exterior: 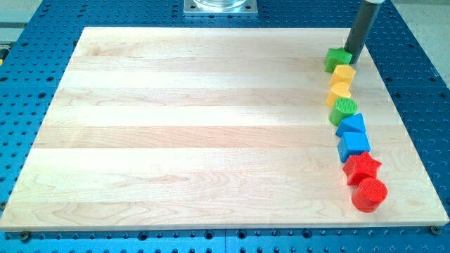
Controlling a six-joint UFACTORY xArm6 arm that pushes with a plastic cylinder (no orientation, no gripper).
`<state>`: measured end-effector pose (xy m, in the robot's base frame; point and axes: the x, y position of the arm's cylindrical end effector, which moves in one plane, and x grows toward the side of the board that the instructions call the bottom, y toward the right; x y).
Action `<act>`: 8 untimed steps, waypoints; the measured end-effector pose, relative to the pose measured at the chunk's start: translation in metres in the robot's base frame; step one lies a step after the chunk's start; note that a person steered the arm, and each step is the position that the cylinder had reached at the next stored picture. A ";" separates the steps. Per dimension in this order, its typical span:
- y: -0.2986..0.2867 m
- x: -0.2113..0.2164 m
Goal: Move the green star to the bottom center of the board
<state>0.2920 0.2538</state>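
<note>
At the board's (211,140) upper right, my tip (349,62) touching green star (337,59) (tool a plain rod, holding nothing).

One camera only, perched high off the bottom edge of the wooden board (211,126), looking down and across it toward the metal mount plate (221,6) at the far edge. It sits back enough to take in the whole board, with blue perforated table (42,28) showing on every side of it.
</note>
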 end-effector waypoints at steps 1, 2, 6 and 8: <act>-0.007 -0.005; -0.074 -0.002; -0.062 -0.045; -0.034 -0.008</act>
<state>0.2838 0.2201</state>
